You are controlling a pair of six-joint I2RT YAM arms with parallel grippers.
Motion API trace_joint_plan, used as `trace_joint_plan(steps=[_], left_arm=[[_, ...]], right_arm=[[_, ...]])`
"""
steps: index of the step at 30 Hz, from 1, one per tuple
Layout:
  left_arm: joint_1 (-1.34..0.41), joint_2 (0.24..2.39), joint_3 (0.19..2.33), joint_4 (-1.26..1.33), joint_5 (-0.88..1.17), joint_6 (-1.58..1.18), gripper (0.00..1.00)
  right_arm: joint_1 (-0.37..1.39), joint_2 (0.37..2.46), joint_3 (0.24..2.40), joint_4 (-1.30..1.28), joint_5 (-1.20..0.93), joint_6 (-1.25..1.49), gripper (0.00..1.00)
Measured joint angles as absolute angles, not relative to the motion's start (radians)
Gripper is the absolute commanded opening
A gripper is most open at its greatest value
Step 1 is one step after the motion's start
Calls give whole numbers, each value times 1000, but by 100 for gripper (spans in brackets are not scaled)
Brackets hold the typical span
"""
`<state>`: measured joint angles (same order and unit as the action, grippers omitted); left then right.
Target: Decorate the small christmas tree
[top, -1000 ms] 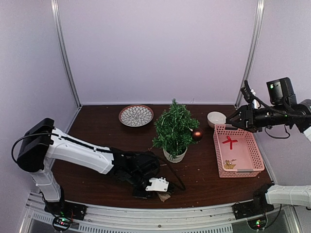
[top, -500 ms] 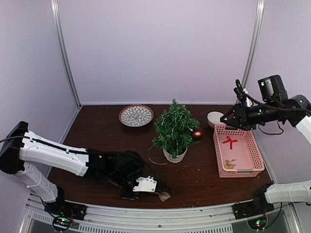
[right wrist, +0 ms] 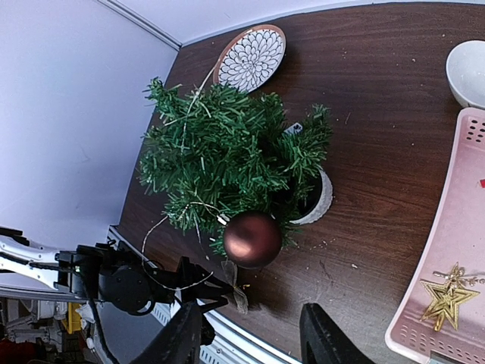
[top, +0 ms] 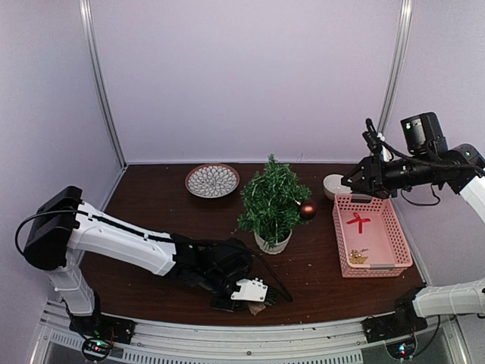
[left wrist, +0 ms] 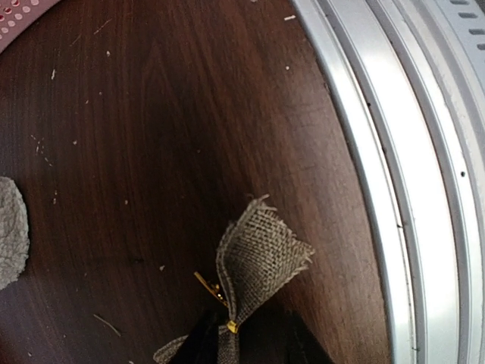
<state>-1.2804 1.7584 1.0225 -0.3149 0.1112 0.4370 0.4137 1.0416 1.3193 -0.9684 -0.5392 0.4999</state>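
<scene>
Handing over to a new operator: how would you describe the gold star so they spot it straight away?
Start at the pink basket on the right side of the table, right of the small christmas tree. Two ornaments lie inside; the gold star sits in the near corner on the tree's side. Unlike the red ribbon farther back, it is gold and pointed.

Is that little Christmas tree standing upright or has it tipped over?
Upright: the small christmas tree stands straight in its white pot.

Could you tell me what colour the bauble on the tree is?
The bauble is glossy reddish-brown, clearest in the right wrist view.
</scene>
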Motion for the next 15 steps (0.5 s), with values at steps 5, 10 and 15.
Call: trace_joint_plan(steps=[5,10,15], left_arm=[[-1264,1799,1042,-315,118,459,26],[-1249,1804,1037,-315,139,481,9],[-1250,1779,986,-309,172,489,1]], right_arm=[[414,1042,1320,-970,-539,499,49],[414,1042,1320,-973,-539,496,49],[414,1043,1320,-976,-539,494,49]])
